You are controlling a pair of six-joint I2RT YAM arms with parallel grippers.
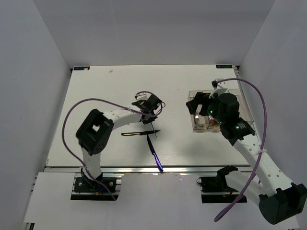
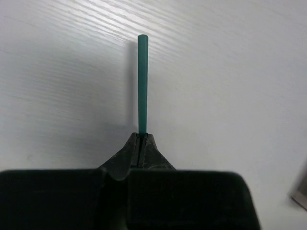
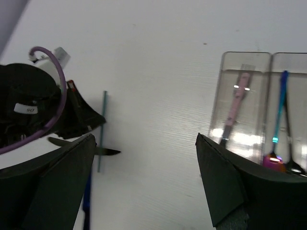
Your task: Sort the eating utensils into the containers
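My left gripper (image 2: pixel 142 136) is shut on a teal chopstick (image 2: pixel 142 81) and holds it partway along just above the table. In the top view this gripper (image 1: pixel 151 111) is at mid-table, with the chopstick (image 1: pixel 154 128) pointing toward the near edge. A dark knife with a yellowish handle (image 1: pixel 138 134) and a blue knife (image 1: pixel 155 154) lie just on the near side of this gripper. My right gripper (image 3: pixel 146 163) is open and empty, hovering at the left end of the clear containers (image 1: pixel 197 123). The bins (image 3: pixel 242 62) hold a pink-handled utensil (image 3: pixel 233 108) and a blue-handled one (image 3: pixel 280 105).
My right arm covers most of the container row in the top view. The left gripper (image 3: pixel 79 117) and its purple cable (image 3: pixel 53 55) show at the left of the right wrist view. White walls enclose the table on three sides.
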